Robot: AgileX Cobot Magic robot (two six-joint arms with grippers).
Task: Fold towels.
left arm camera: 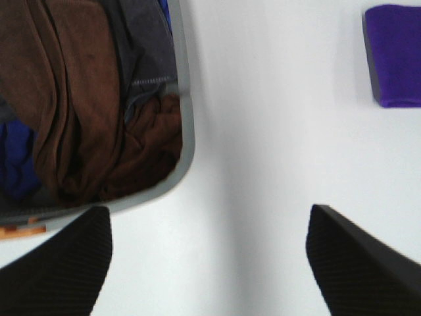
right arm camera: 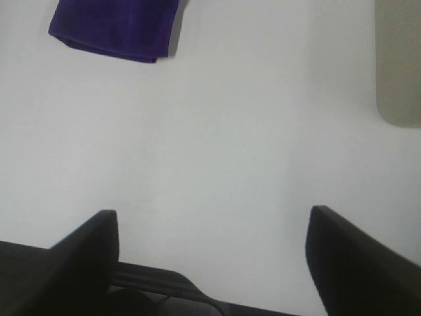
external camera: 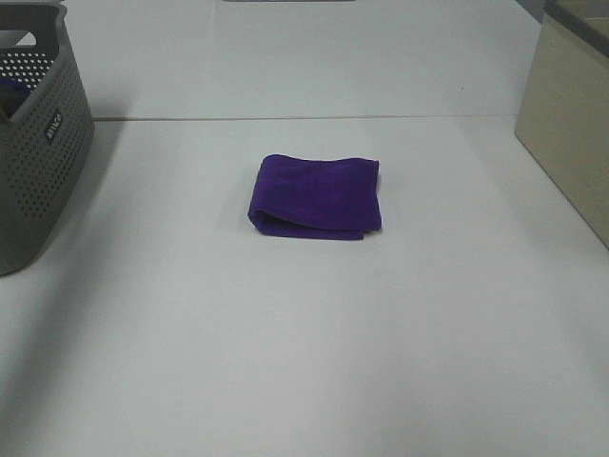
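Note:
The deep purple towel (external camera: pixel 317 196) lies folded into a small rectangle in the middle of the white table. Its white tag does not show. It also shows in the left wrist view (left arm camera: pixel 396 55) and in the right wrist view (right arm camera: pixel 117 27). Neither arm appears in the exterior high view. My left gripper (left arm camera: pixel 209 263) is open and empty above bare table beside the grey basket. My right gripper (right arm camera: pixel 212 260) is open and empty above bare table, well away from the towel.
A grey perforated basket (external camera: pixel 43 143) stands at the table's left edge; the left wrist view shows brown, grey and blue cloths (left arm camera: pixel 85 105) inside it. A beige box (external camera: pixel 569 124) stands at the right, also seen in the right wrist view (right arm camera: pixel 398 62).

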